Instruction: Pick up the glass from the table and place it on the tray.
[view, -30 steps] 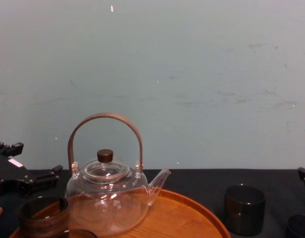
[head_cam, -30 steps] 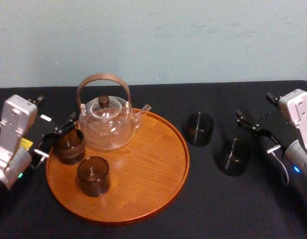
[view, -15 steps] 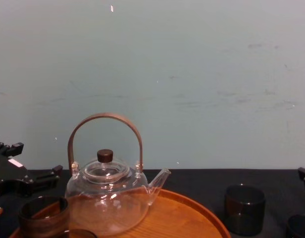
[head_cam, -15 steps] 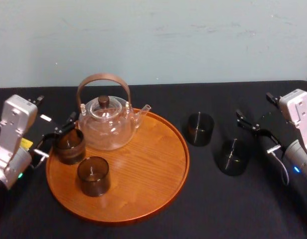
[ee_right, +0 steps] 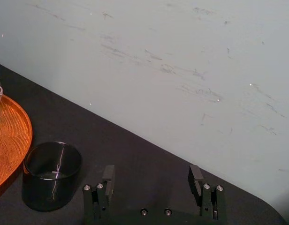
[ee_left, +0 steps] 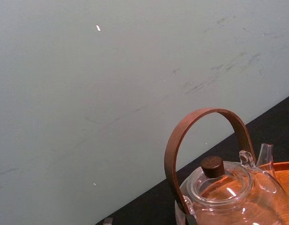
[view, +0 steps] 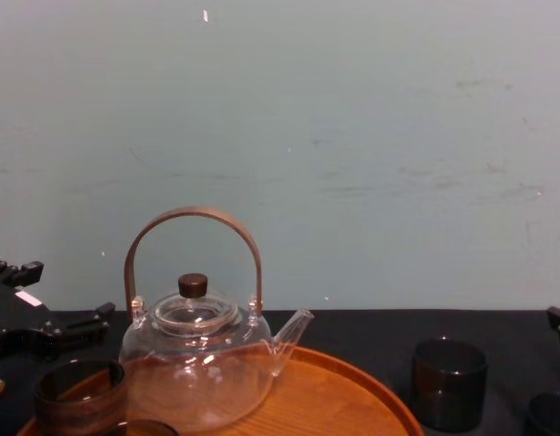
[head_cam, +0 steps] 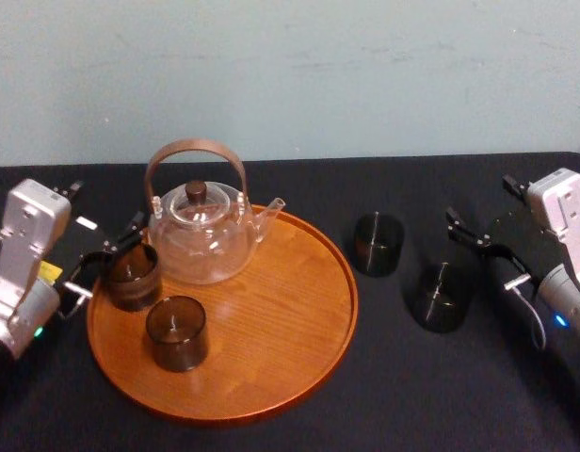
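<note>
The round wooden tray [head_cam: 271,367] lies on the black-clothed table [head_cam: 394,395]. It carries a glass teapot [head_cam: 201,235] and two dark glasses, one at its left rim [head_cam: 132,276] and one nearer the front [head_cam: 176,331]. Two more dark glasses stand on the cloth to the right of the tray: one close to it [head_cam: 378,244] and one farther right [head_cam: 439,296]. My left gripper [head_cam: 106,259] is open beside the rim glass, its fingers spread and holding nothing. My right gripper [ee_right: 151,177] is open and empty, just right of the farther table glass [ee_right: 51,180].
The teapot's [view: 194,363] tall brown handle [view: 194,218] rises over the tray's back left. A pale wall [head_cam: 290,75] closes the table's far edge. Bare cloth stretches in front of the tray and between the table glasses.
</note>
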Robot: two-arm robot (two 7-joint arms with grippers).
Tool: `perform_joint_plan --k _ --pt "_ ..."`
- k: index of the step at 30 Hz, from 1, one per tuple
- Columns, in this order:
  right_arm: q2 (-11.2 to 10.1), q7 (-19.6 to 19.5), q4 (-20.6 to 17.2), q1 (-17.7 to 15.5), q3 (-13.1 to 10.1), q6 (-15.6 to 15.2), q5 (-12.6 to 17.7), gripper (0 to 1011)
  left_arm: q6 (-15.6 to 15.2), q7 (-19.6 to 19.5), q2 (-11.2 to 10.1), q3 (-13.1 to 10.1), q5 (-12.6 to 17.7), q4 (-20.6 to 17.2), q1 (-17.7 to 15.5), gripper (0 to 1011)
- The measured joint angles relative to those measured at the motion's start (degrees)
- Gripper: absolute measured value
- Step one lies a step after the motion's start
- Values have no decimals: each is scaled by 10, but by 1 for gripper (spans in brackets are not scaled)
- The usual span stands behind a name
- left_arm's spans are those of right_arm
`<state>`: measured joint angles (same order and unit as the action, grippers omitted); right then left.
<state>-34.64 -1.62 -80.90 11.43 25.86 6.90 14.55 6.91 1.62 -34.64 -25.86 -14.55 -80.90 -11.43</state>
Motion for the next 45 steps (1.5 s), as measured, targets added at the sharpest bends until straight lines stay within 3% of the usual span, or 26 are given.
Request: perform_joint_plan --k 8,14,31,37,45 --pt "0 12 -4 -3 -7 -2 3 1002 0 0 0 0 0 0 0 1001" --pt "-8 40 -28 -16 -24 -23 25 1002 0 0 0 0 0 0 0 1001" --pt "-76 113 -146 -114 -95 -113 100 1002 0 0 0 0 0 0 0 1002" --pt "-101 139 -173 -146 -111 -134 107 1002 0 0 0 0 0 0 0 1001" --pt "-117 165 -187 -164 -118 -159 105 1002 0 0 0 0 0 0 0 1001"
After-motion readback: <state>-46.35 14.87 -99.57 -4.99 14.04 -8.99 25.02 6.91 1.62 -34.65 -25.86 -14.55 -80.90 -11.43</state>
